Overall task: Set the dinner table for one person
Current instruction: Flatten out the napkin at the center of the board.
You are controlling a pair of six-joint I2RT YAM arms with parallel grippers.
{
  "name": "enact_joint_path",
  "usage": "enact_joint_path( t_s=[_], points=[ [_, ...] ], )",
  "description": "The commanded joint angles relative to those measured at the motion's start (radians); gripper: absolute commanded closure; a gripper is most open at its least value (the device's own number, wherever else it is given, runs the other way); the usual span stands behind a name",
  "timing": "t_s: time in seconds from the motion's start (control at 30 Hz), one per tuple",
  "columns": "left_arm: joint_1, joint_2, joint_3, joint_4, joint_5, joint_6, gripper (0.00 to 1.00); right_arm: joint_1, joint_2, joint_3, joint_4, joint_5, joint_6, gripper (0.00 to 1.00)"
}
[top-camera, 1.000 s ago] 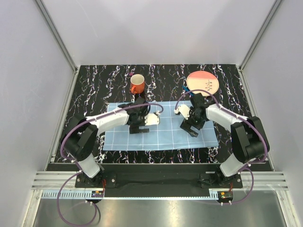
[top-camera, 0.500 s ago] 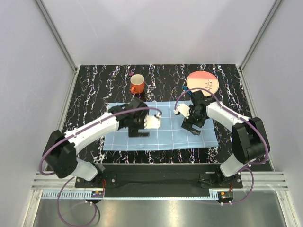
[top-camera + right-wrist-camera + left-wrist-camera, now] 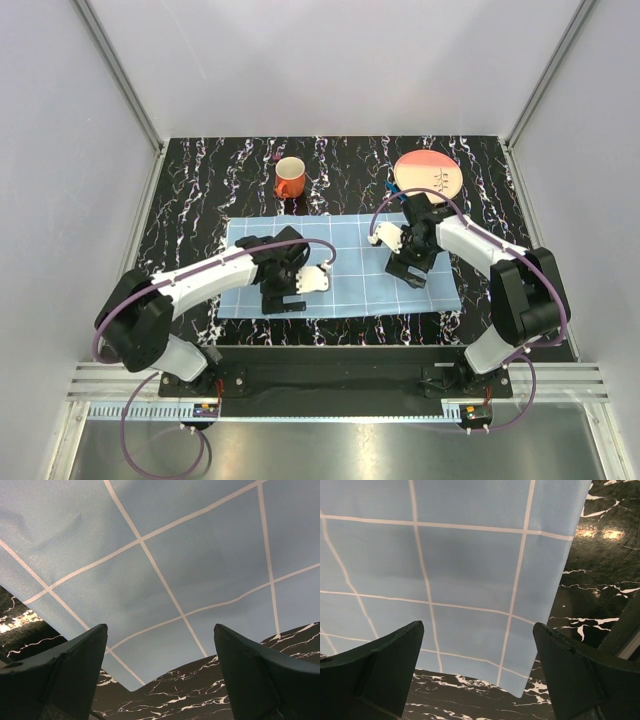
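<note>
**A:** Top cam, quick: what's on the black marble-streaked table (image 3: pixel 190 200)?

**B:** It's the big surface w/ white and purplish veins, carrying everything. A light-blue checked cloth mat (image 3: pixel 350 295) lies flat at centre-front. An orange ceramic mug (image 3: pixel 289 178) stands upright behind the mat's left half, off the cloth. A round salmon-and-cream plate (image 3: pixel 428 175) w/ a dark sprig motif sits at back right, also off the cloth.

**A:** Arms?

**B:** The left tool (image 3: pixel 283 300) is over the mat's near-left part and the right tool (image 3: pixel 408 272) is over its right part, well apart from each other. From the top I can't judge the jaw gap; the fingers are too small and partly under the tool bodies.

**A:** Do the wrist cams settle it?

**B:** Yes. Left wrist: the dark fingers (image 3: pixel 380 670) are spread to the frame's sides w/ only blue cloth and white grid lines between them, nothing gripped. A mat corner shows at bottom right, bare table beyond it. Right wrist: same story, fingers (image 3: pixel 260 675) wide apart and empty. A mat corner points down between them, w/ table on both sides.

**A:** Mug, plate?

**B:** Only the top cam shows them. Whether the fingertips touch the cloth, I can't tell from any view.
</note>
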Motion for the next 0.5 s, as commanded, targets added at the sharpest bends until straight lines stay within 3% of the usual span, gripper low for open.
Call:
enact_joint_path(
  t_s=[0.0,0.47],
  points=[
    [-0.004,0.019,-0.037,-0.017,0.015,-0.039,0.01,-0.002,-0.012,0.056,-0.022,0.014,0.018,0.05],
    [-0.007,0.052,-0.148,-0.017,-0.123,-0.077,0.01,-0.002,-0.022,0.110,-0.039,0.013,0.033,0.02]
  ],
)
